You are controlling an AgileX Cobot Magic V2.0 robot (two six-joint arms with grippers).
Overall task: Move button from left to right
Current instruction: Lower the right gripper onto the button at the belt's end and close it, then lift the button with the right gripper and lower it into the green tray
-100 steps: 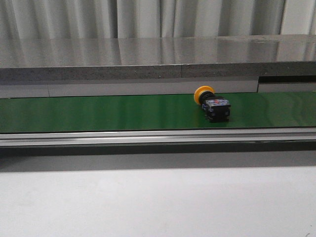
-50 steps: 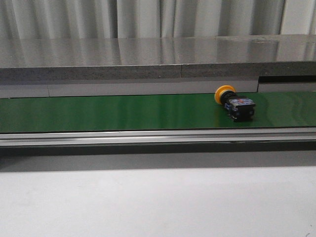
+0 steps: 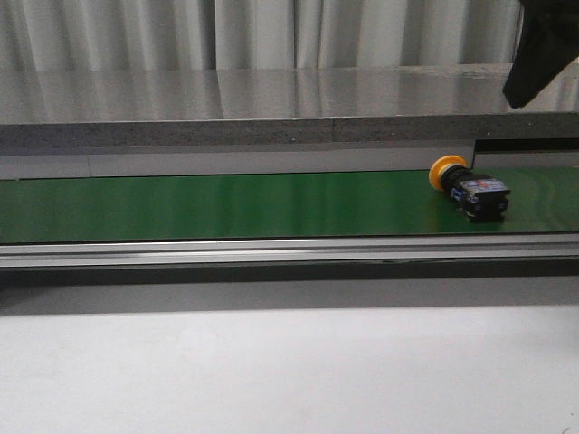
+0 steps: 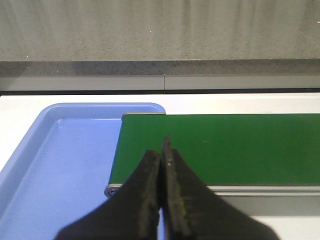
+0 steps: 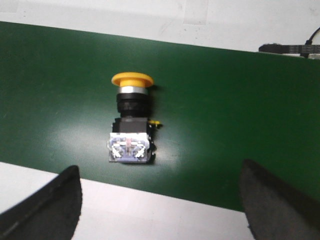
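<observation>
The button [image 3: 470, 188] lies on its side on the green conveyor belt [image 3: 226, 203] near the right end, its yellow-orange cap toward the back. It also shows in the right wrist view [image 5: 131, 125], with its black body and clear end facing my fingers. My right gripper [image 5: 160, 167] is open and empty, hovering above the belt's near edge, the button off toward the left finger. A dark part of it [image 3: 543, 50] shows at the top right of the front view. My left gripper [image 4: 161, 148] is shut and empty over the belt's left end [image 4: 220, 145].
A blue tray [image 4: 60, 165] sits beside the left end of the belt. A metal rail [image 3: 271, 251] runs along the belt's front and a grey stone-like ledge [image 3: 271, 131] along its back. White table surface [image 3: 271, 371] lies in front.
The button has travelled to the right along the belt. The dark part of my right arm has come into the top right of the front view.
</observation>
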